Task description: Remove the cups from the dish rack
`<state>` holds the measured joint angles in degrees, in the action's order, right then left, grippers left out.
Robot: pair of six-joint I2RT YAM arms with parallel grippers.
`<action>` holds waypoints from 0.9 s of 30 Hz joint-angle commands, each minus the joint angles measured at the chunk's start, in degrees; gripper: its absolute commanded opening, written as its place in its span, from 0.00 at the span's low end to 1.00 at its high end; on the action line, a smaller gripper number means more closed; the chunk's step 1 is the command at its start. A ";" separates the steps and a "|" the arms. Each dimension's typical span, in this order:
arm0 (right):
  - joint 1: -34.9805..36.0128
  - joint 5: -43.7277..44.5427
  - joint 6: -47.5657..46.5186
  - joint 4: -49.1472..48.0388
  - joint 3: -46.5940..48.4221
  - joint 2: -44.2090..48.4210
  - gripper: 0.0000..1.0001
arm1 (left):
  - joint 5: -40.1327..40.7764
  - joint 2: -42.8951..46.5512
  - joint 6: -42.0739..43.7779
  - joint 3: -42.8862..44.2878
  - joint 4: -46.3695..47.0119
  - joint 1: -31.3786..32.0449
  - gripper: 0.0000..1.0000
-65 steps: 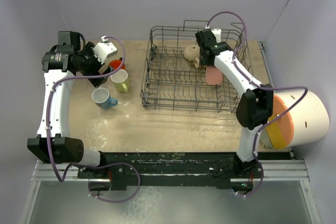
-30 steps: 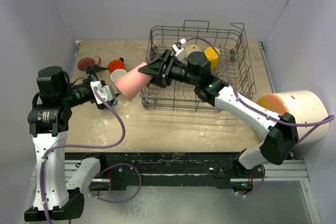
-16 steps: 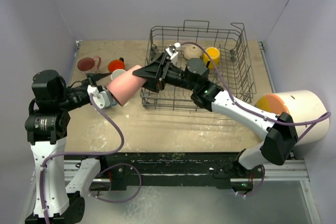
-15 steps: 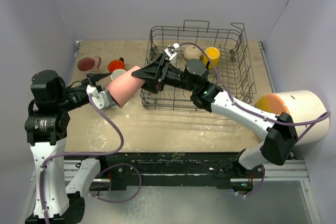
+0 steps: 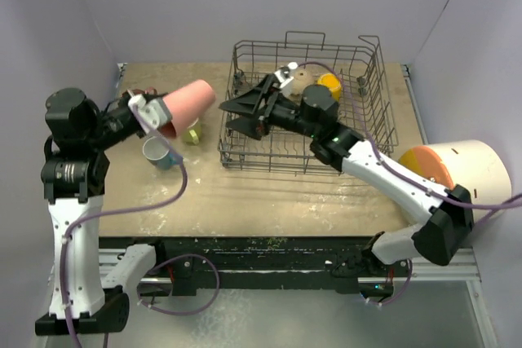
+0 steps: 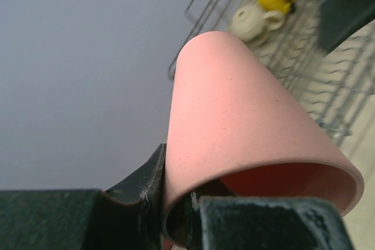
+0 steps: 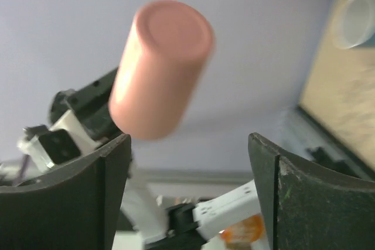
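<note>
The left arm (image 5: 72, 201) rises tall from the counter's (image 5: 245, 197) near left corner, wrist bent rightward. Its left pincer (image 6: 181, 215) is clenched on the rim of the salmon-pink plastic tumbler (image 5: 186, 102), held tilted in the air above the counter's left part, base toward the grey wire dish rack (image 5: 285, 162). The right arm (image 5: 383, 173) stretches leftward across the rack. Its right pincer (image 5: 226, 118) is spread wide and grasps nothing, near the tumbler's base but apart from it.
</note>
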<state>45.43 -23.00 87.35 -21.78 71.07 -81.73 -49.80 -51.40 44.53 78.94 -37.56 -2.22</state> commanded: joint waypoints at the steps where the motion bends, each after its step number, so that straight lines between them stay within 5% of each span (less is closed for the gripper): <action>1: -8.03 5.32 -15.33 21.92 2.13 8.39 0.85 | 22.48 -8.72 3.50 8.45 -1.33 -0.87 0.00; 5: -11.27 13.75 -25.33 34.79 4.14 12.19 0.89 | 36.15 -20.71 9.16 17.15 -11.27 -4.15 0.00; 14: -11.41 22.04 -34.13 44.41 5.22 14.20 0.91 | 41.47 -45.91 19.25 37.17 -36.10 -25.56 0.00; 27: -11.43 22.48 -38.39 46.49 8.29 11.17 0.92 | 43.52 -52.60 17.03 20.77 -28.72 -27.59 0.00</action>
<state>33.85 -1.98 51.70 24.58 76.07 -71.02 -5.74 -102.59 62.74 100.79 -69.47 -30.59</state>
